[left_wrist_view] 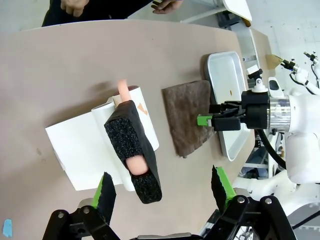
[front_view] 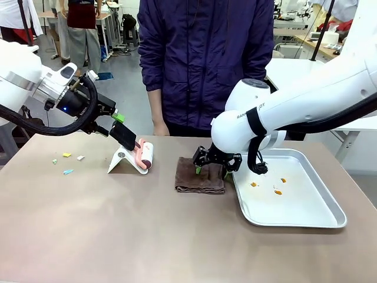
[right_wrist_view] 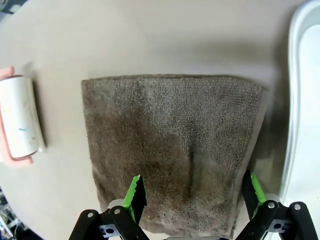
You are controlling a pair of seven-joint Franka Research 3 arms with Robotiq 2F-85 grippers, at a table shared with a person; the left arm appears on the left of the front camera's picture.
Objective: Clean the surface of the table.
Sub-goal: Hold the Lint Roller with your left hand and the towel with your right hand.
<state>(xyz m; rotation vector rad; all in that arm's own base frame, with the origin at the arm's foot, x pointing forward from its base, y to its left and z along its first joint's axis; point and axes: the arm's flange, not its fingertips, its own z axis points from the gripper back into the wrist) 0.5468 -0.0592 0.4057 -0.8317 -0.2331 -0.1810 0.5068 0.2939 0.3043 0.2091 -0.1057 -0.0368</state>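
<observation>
The brownish table [front_view: 118,236] carries a lint roller [front_view: 145,155] with a pink frame and black handle [left_wrist_view: 134,152], leaning on a white stand [front_view: 121,160]. My left gripper [front_view: 116,125] is open, and in the left wrist view [left_wrist_view: 162,187] the handle lies between its spread fingers. A folded brown cloth [front_view: 200,177] lies mid-table. My right gripper [front_view: 213,168] hovers open just over it, its green pads [right_wrist_view: 135,192] straddling the cloth's [right_wrist_view: 175,145] right edge. Small paper scraps [front_view: 66,155] lie at the table's left.
A silver tray [front_view: 318,221] with a few orange crumbs [front_view: 277,190] sits right of the cloth. A person in a dark blue jacket [front_view: 206,59] stands at the far edge, hands near the table. The front half of the table is bare.
</observation>
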